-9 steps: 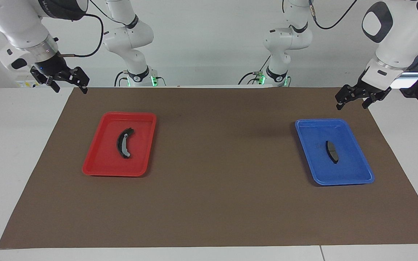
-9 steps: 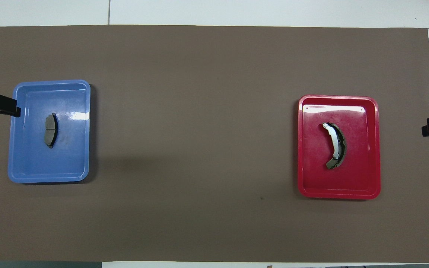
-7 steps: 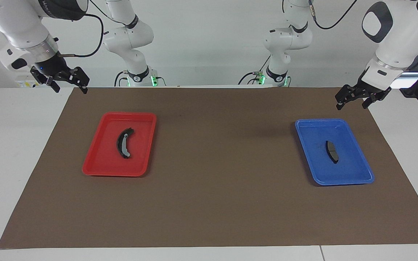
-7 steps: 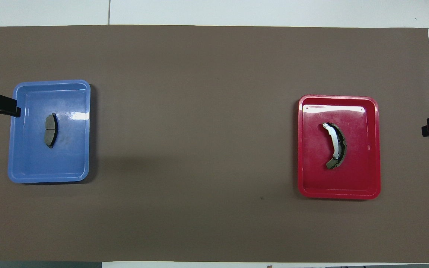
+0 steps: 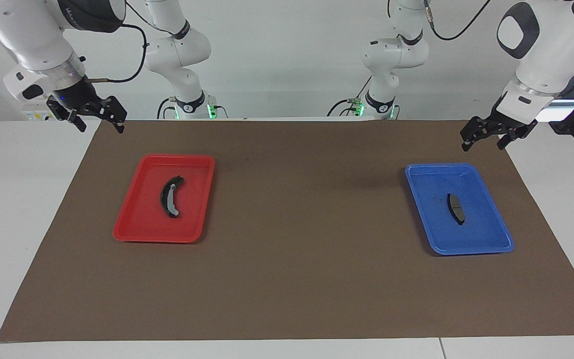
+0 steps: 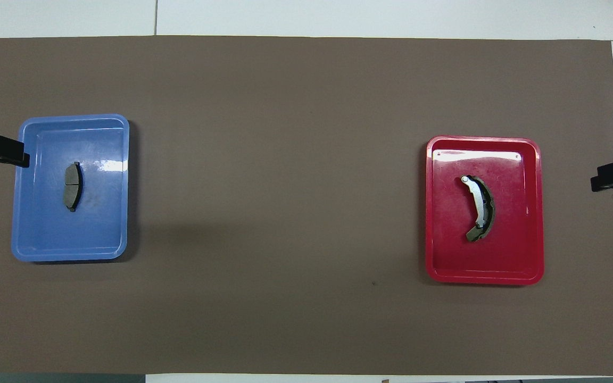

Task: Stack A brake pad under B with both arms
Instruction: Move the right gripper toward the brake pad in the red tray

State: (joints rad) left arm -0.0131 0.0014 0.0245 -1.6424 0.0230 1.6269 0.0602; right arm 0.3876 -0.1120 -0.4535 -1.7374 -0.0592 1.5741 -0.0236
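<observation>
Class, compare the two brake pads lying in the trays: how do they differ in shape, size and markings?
The brake pad B is a long, curved crescent; the A brake pad is shorter and straighter. B carries a pale strip; A is plain dark grey. B lies in the red tray, A in the blue tray. Both lie flat, untouched.

Red tray, blue tray, brown mat

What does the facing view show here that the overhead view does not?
Only the facing view shows the right gripper and left gripper whole, open, in the air, holding nothing. Only the overhead view shows the small pad's centre groove. Both show that pad in the blue tray, the curved pad in the red tray, and the brown mat.
</observation>
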